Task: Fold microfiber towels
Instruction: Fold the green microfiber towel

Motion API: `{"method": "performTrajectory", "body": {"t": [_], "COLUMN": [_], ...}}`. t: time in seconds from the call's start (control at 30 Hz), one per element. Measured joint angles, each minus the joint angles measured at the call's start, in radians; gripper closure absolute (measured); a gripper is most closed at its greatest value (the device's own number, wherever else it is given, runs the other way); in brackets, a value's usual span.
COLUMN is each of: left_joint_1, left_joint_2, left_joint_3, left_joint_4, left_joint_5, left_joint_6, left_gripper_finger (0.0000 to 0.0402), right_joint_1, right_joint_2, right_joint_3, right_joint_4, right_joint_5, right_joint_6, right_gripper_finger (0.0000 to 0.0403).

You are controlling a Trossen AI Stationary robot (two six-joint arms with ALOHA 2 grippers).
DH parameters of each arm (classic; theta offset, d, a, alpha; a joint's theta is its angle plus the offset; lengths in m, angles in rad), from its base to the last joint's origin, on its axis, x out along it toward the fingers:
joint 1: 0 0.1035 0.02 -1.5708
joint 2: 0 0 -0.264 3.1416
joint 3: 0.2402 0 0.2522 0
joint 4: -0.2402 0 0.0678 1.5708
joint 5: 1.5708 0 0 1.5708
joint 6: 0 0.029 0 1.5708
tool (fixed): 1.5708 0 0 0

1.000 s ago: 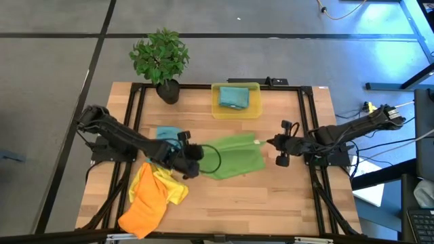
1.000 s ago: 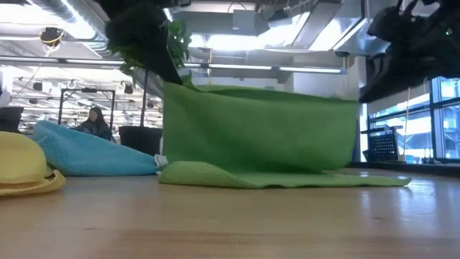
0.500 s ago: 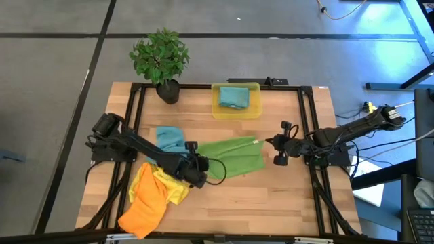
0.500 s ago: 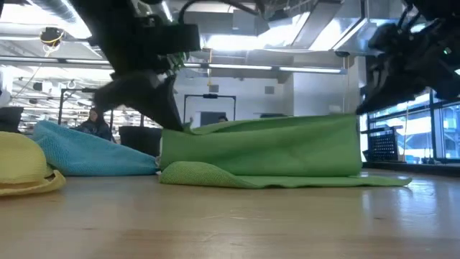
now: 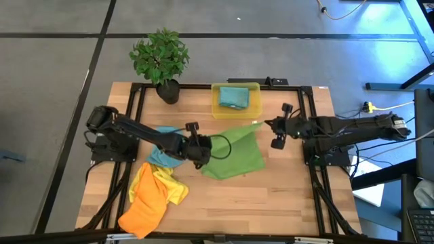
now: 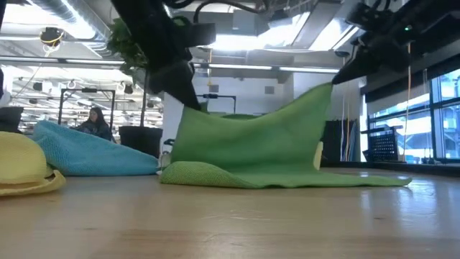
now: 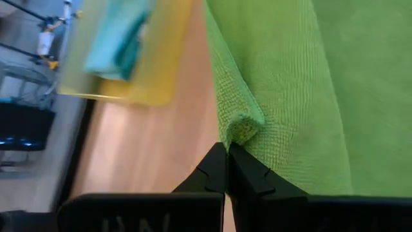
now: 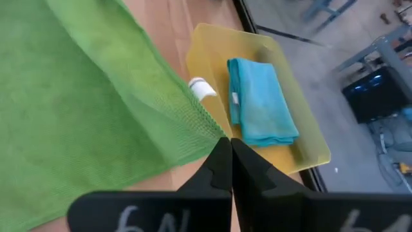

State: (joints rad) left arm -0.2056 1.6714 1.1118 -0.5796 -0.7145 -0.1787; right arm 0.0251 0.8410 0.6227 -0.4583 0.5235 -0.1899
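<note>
A green microfiber towel (image 5: 237,154) hangs between my two grippers, its lower part lying on the table (image 6: 287,180). My left gripper (image 5: 209,153) is shut on its left upper corner. My right gripper (image 5: 262,125) is shut on its right upper corner, which stands higher in the low view. A blue towel (image 5: 163,144) lies behind my left arm. A yellow towel (image 5: 166,186) and an orange towel (image 5: 142,210) lie heaped at the near left. A folded teal towel (image 5: 232,97) rests in the yellow bin (image 5: 254,102). My left gripper pinches a bunched corner of the green towel (image 7: 241,129) between its two fingertips, slanting down from the table's left. The cloth hangs below that corner (image 6: 188,111) down to the table. My right gripper pinches the towel's other upper corner (image 8: 212,132) at the hem between its fingertips, coming from the table's right and slanting down. That corner (image 6: 327,90) is lifted highest, and the top edge sags between the two holds.
A potted plant (image 5: 161,57) stands at the far left corner. The yellow bin sits at the far edge, just behind the lifted towel. Bare wood (image 5: 271,203) lies near the front right.
My right gripper has gone up and toward the far edge, raising the towel's right corner. My left gripper dipped, then went toward the table's right and far side. The towel's top edge, level before, now slants up to the right; its lower part has stayed on the table.
</note>
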Motion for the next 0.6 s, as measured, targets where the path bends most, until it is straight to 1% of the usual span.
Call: {"method": "performTrajectory", "body": {"t": [0.13,0.23,0.3,0.4,0.5,0.6], "left_joint_1": [0.036,0.028,-0.001,-0.056,-0.11,-0.147], "left_joint_2": [-0.03,-0.034,-0.03,-0.012,0.01,0.048], "left_joint_3": [0.0,0.0,0.0,0.0,0.0,0.0], "left_joint_4": [0.006,0.012,0.015,0.015,0.023,0.071], "left_joint_5": [-0.015,0.005,0.026,0.037,0.029,0.038], "left_joint_6": [0.025,0.025,0.031,0.033,0.029,0.025], "left_gripper_finger": [0.0401,0.0401,0.0401,0.0401,0.0401,0.0401], "right_joint_1": [-0.082,-0.115,-0.113,-0.094,-0.074,-0.062], "right_joint_2": [0.0,0.0,0.0,0.0,0.001,0.002], "right_joint_3": [0.004,0.003,-0.012,-0.048,-0.107,-0.165], "right_joint_4": [0.0,-0.039,-0.039,-0.021,0.031,0.102], "right_joint_5": [-0.103,-0.23,-0.299,-0.362,-0.417,-0.478], "right_joint_6": [-0.026,-0.014,0.016,0.036,0.027,0.04], "right_gripper_finger": [0.0403,0.0403,0.0403,0.0403,0.0403,0.0403]}}
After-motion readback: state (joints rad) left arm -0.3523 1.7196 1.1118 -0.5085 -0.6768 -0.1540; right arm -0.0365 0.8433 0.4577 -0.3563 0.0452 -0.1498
